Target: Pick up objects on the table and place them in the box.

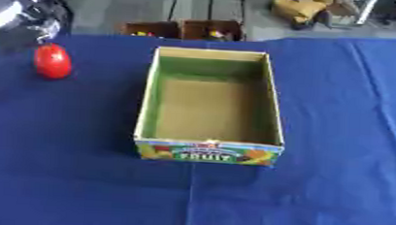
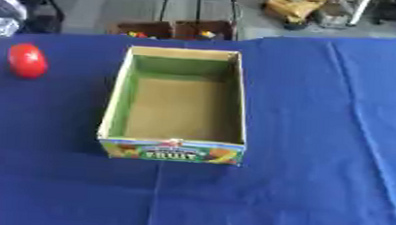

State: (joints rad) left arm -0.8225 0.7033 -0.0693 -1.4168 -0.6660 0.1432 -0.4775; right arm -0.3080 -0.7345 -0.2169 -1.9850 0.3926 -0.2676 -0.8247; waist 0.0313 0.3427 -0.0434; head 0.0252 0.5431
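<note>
Left eye view: open cardboard box (image 1: 210, 105) sits mid-table on the blue cloth (image 1: 62, 175), green inner walls, brown floor, nothing inside. Front panel carries a fruit print with the word "FRUIT" (image 1: 206, 157); small red logo above it, unreadable. Red rounded object (image 1: 53, 61) lies on the cloth at 10 o'clock from the box, well apart from it. Left hand (image 1: 38, 16) shows at the upper left corner, dark and silver, just above the red object; whether it touches it or how its fingers are set cannot be told.

Right eye view: same layout, box shifted left in frame, red object at 10 o'clock near the left edge. Two brown crates (image 2: 173, 29) stand beyond the table's far edge at 12 o'clock. Right hand appears in neither view.
</note>
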